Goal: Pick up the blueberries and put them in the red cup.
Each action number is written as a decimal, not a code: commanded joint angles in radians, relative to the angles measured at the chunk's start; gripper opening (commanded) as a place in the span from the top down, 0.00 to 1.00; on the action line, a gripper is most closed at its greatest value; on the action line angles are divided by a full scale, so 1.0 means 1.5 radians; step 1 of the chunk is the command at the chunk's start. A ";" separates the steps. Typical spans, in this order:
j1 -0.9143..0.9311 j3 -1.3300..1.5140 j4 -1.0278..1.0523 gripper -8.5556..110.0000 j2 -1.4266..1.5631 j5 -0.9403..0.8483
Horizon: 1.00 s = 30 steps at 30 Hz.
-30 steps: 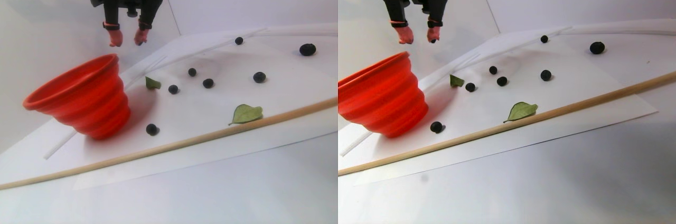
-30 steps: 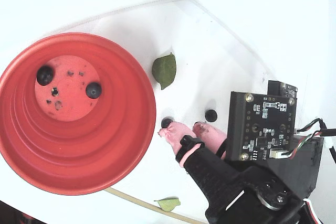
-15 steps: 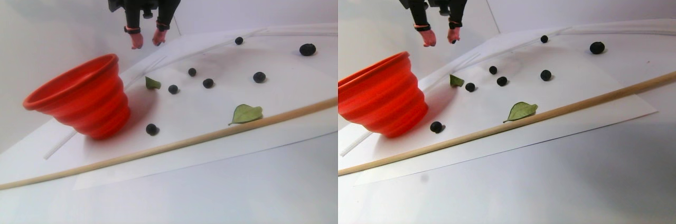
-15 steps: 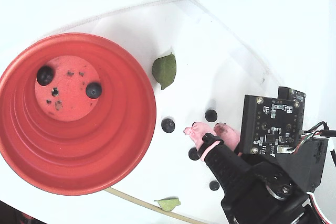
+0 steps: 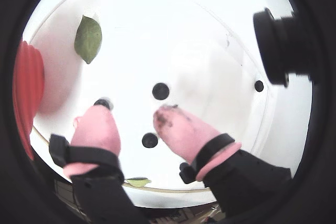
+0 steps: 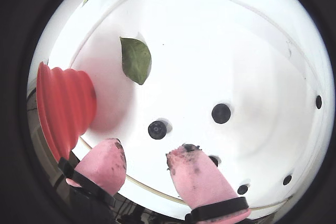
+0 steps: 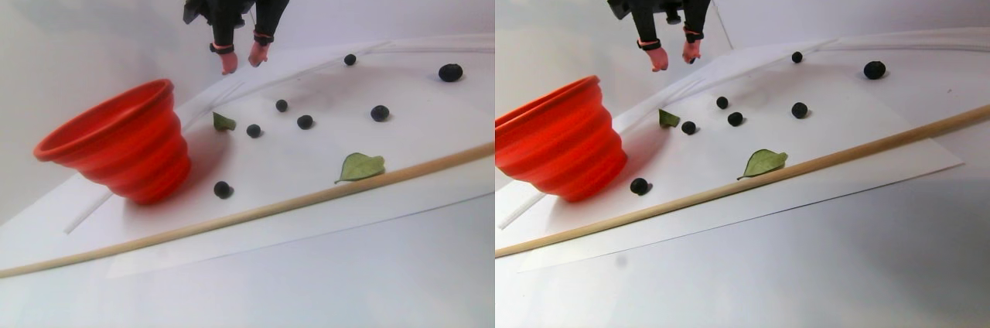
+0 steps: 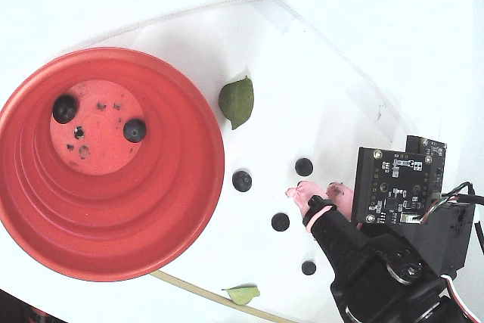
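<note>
Partly cropped red cup [image 5: 27, 98], 2 blueberries [image 8: 134, 129] inside; gripper [image 8: 318, 193] empty.

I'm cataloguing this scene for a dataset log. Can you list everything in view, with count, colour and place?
red cup: one, red-orange, left in the fixed view, standing on the sheet.
blueberries in the cup: two, dark, on its bottom.
blueberries on the sheet: seven, dark, scattered right of the cup in the stereo pair view.
leaves: three, green; one beside the cup, one by the stick, one beyond a tube.
wooden stick: one, tan, along the sheet's near edge.
white sheet: one, under everything.
thin white tubes: two, white, along the far edge.
gripper: one, black with pink fingertips, open, empty, above the loose berries.
</note>
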 commanded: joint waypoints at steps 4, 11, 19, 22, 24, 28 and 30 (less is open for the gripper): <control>0.019 -0.029 -0.021 0.80 0.006 -0.034; 0.044 -0.009 -0.046 0.80 -0.006 -0.055; 0.061 0.009 -0.087 0.80 -0.047 -0.069; 0.064 0.016 -0.116 0.80 -0.070 -0.075; 0.065 0.022 -0.130 0.80 -0.078 -0.078; 0.067 0.015 -0.139 0.79 -0.093 -0.078; 0.069 0.010 -0.156 0.79 -0.106 -0.079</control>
